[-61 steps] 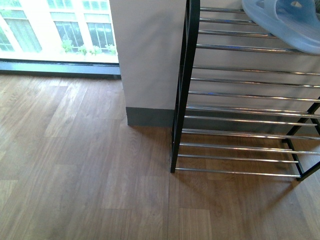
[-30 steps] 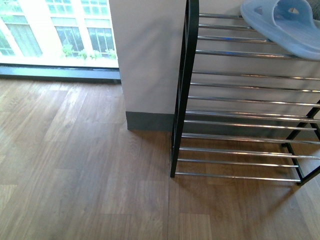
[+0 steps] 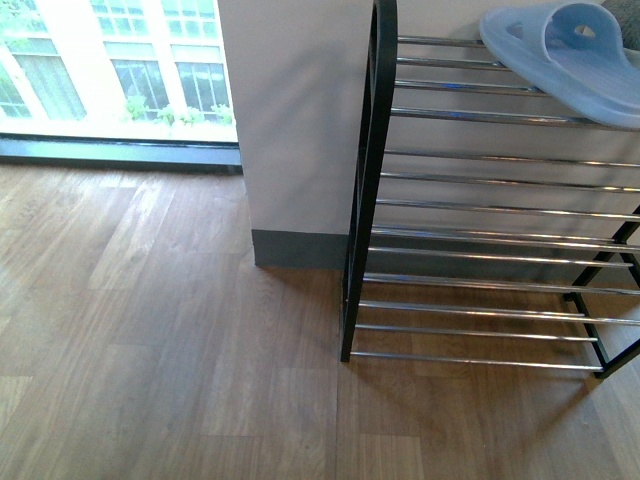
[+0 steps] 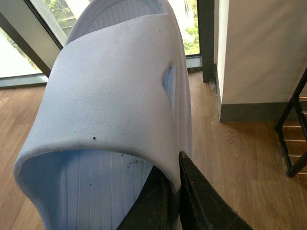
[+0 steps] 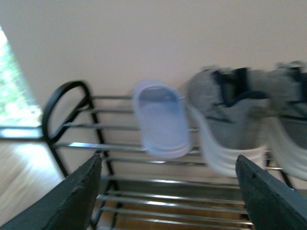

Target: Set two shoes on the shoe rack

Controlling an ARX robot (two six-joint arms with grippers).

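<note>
The shoe rack [image 3: 480, 182] stands at the right of the front view, black frame with silver bars. One pale-blue slide [image 3: 565, 55] lies on its top tier. The right wrist view, blurred, shows that slide [image 5: 160, 120] beside two grey sneakers [image 5: 225, 120] [image 5: 290, 122] on the same tier of the rack [image 5: 120, 145]. My right gripper [image 5: 168, 158] faces them, open and empty. In the left wrist view my left gripper [image 4: 171, 165] is shut on the strap edge of a second pale-blue slide [image 4: 110, 96], which fills most of that picture. Neither arm shows in the front view.
A white wall column [image 3: 300, 120] with a grey skirting stands just left of the rack. A floor-level window [image 3: 110, 70] runs along the far left. Wooden floor [image 3: 150, 350] spreads in front. The rack's lower corner [image 4: 293, 139] shows in the left wrist view.
In the front view the rack, the slide on it and the window have slid a little lower in the picture; the view has shifted slightly.
</note>
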